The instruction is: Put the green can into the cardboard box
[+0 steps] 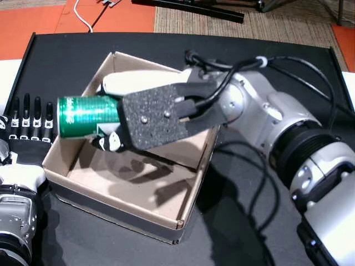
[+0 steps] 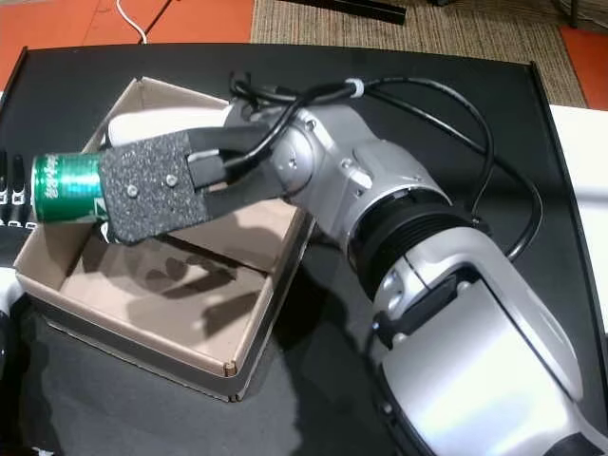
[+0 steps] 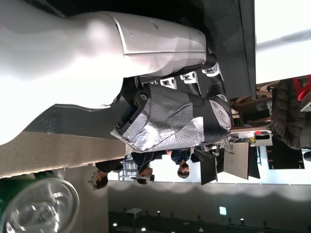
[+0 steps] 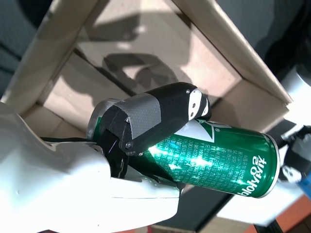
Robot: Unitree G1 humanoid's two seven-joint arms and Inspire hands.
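Observation:
My right hand (image 1: 150, 113) (image 2: 161, 190) is shut on the green can (image 1: 86, 116) (image 2: 65, 188), holding it on its side above the left part of the open cardboard box (image 1: 183, 213) (image 2: 249, 332). In the right wrist view the thumb (image 4: 155, 114) wraps over the can (image 4: 218, 158), with the box floor (image 4: 160, 53) below it. The can's free end reaches over the box's left wall. My left hand (image 1: 30, 124) is held above the black table left of the box, fingers straight and apart. The can's silver end (image 3: 36, 206) shows in the left wrist view.
The box sits on a black table (image 1: 255, 221) (image 2: 313, 399). White surfaces flank the table at left (image 1: 8, 77) and right (image 2: 584, 180). Orange floor and a woven rug (image 1: 277, 27) lie beyond the far edge. People stand far off in the left wrist view (image 3: 182, 170).

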